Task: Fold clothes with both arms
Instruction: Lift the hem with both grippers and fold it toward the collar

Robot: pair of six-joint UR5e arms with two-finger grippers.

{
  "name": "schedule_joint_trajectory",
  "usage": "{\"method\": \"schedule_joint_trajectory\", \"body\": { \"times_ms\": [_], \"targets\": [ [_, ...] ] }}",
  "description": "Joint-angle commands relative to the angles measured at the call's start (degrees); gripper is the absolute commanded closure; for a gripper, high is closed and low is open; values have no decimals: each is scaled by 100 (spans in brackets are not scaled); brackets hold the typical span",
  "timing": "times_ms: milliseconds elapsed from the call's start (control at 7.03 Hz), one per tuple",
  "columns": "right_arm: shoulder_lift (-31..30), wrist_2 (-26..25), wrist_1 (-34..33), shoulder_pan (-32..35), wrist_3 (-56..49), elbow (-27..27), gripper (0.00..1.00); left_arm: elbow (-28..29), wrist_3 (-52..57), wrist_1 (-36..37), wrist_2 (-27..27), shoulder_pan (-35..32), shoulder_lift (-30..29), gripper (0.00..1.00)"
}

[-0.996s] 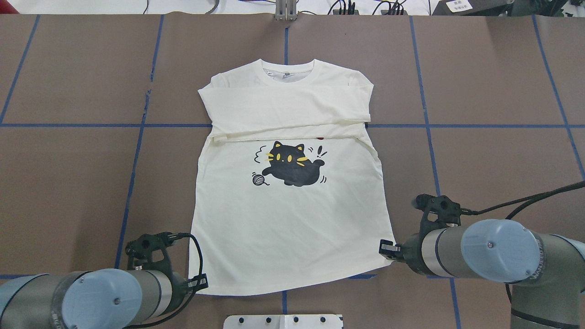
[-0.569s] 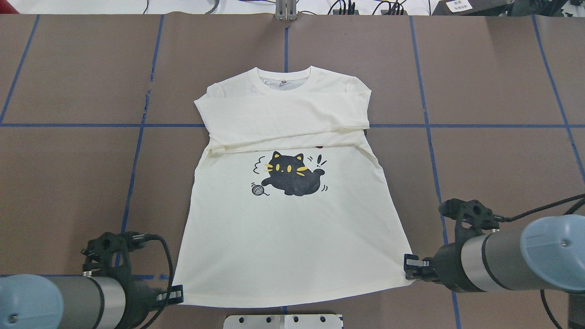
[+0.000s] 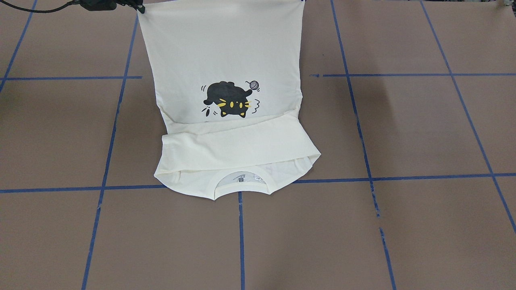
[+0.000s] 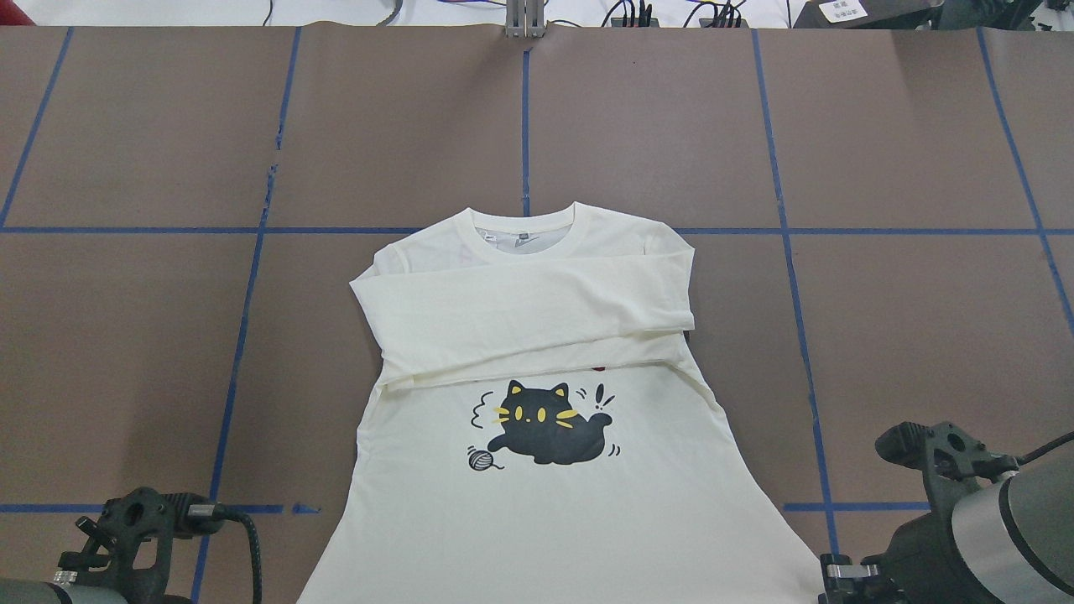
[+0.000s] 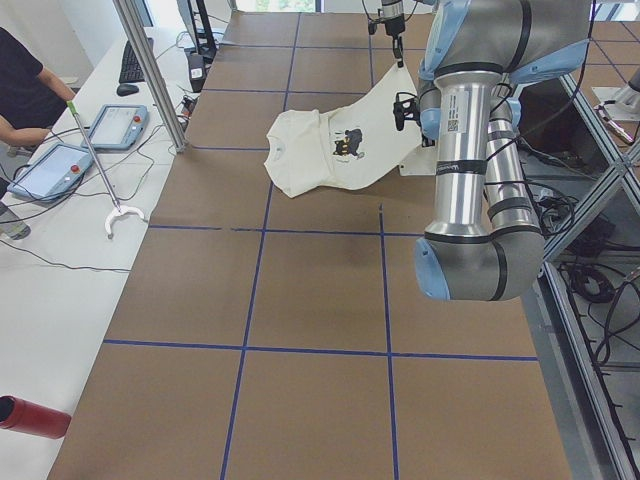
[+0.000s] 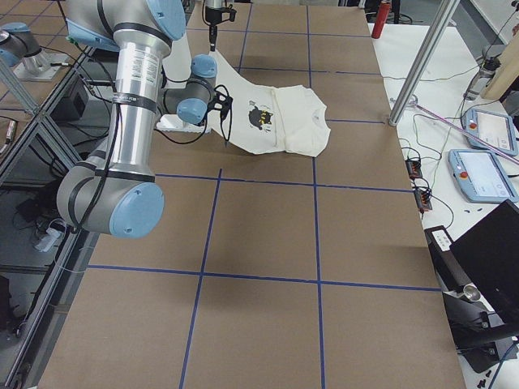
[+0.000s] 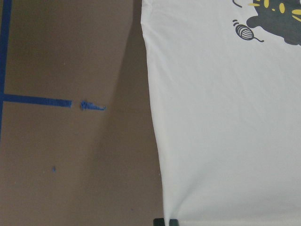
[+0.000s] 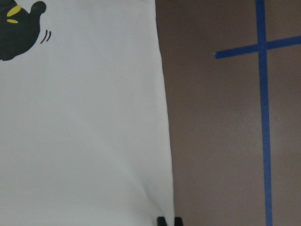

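The cream-white shirt (image 4: 537, 520) lies front up, with the black cat print (image 4: 550, 424) showing and both sleeves folded across the chest (image 4: 520, 310). The collar (image 4: 524, 231) points away from me. My left gripper (image 7: 167, 221) is shut on the hem's left corner. My right gripper (image 8: 169, 220) is shut on the hem's right corner and also shows in the overhead view (image 4: 835, 577). The hem end is lifted off the table (image 5: 385, 110) while the collar end rests on it. In the overhead view the left fingertips are below the frame.
The brown table (image 4: 923, 319) carries a grid of blue tape lines (image 4: 784, 231). In the left view a metal post (image 5: 150, 70), tablets (image 5: 115, 125) and an operator (image 5: 25, 80) are at the far side. A red cylinder (image 5: 30, 415) lies on the white strip beside the table's near end.
Both arms have pulled back toward my base with the hem corners. The whole shirt has slid toward me, its collar going from the far grid square down to the cross tape line.
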Motion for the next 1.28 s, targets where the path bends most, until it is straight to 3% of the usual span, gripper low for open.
{"method": "schedule_joint_trajectory", "body": {
  "times_ms": [0, 285, 711, 996, 1138],
  "targets": [
    [183, 133, 0, 202, -17, -135, 100, 19, 22, 20, -167, -43, -149, 100],
    [1174, 159, 0, 1141, -392, -793, 100, 238, 511, 20, -184, -769, -350, 100],
    [1441, 659, 26, 2582, -1106, -1145, 100, 738, 1163, 20, -869, -2027, -544, 100],
    [2299, 634, 26, 2981, -1230, -2117, 100, 1326, 1306, 20, -992, -2773, -1008, 100],
    [2712, 625, 17, 3034, -1230, -2566, 100, 1851, 1314, 20, -1176, -3239, -1525, 100]
  ]
}}
